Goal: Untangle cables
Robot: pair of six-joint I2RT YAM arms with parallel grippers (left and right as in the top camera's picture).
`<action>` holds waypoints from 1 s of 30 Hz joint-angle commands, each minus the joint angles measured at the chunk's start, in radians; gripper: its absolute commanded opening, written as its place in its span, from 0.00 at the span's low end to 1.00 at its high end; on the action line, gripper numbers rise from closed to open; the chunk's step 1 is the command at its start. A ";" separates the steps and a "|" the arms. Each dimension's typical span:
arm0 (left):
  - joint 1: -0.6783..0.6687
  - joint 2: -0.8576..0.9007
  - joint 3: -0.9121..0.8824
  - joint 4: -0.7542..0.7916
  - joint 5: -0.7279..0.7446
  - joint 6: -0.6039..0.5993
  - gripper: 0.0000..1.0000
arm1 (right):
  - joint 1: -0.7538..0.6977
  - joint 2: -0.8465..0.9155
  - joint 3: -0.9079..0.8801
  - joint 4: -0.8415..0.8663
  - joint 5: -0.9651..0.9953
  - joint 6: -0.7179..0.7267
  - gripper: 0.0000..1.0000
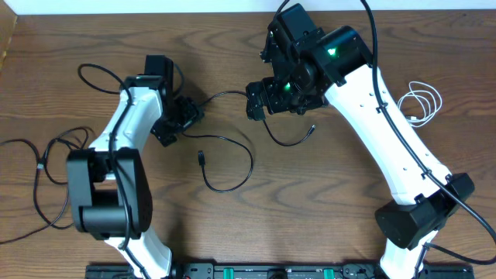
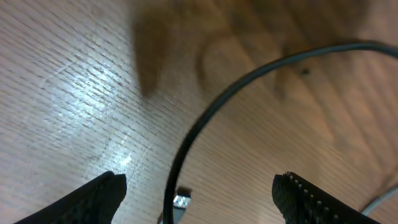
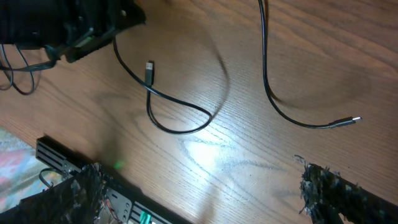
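Note:
One black cable (image 1: 249, 164) loops on the table between the arms, one plug (image 1: 200, 158) lying free. The same black cable (image 1: 288, 143) runs on from my left gripper past my right gripper and ends in a plug (image 1: 312, 129). The white cable (image 1: 422, 101) is coiled at the far right. My left gripper (image 1: 184, 116) is open low over the table; the black cable (image 2: 186, 143) and a plug (image 2: 181, 200) lie between its fingers. My right gripper (image 1: 256, 101) is open and empty above the table (image 3: 199, 193). The right wrist view shows both ends of the black cable (image 3: 186, 129) (image 3: 292, 118).
Thin black wires (image 1: 39, 178) lie at the left edge beside the left arm's base (image 1: 105, 194). A black rail (image 1: 256, 271) runs along the front edge, also in the right wrist view (image 3: 68, 163). The right arm's base (image 1: 415, 217) stands at the front right.

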 commanded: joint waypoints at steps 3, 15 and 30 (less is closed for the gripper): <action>0.004 0.011 -0.010 0.028 -0.021 0.036 0.76 | 0.007 -0.016 0.004 0.000 0.007 -0.016 0.99; 0.005 0.011 -0.010 0.052 -0.025 0.042 0.39 | 0.007 -0.015 0.004 0.001 0.014 -0.016 0.99; 0.004 -0.128 0.079 -0.009 -0.024 0.166 0.08 | 0.010 -0.014 -0.012 0.004 0.014 -0.016 0.99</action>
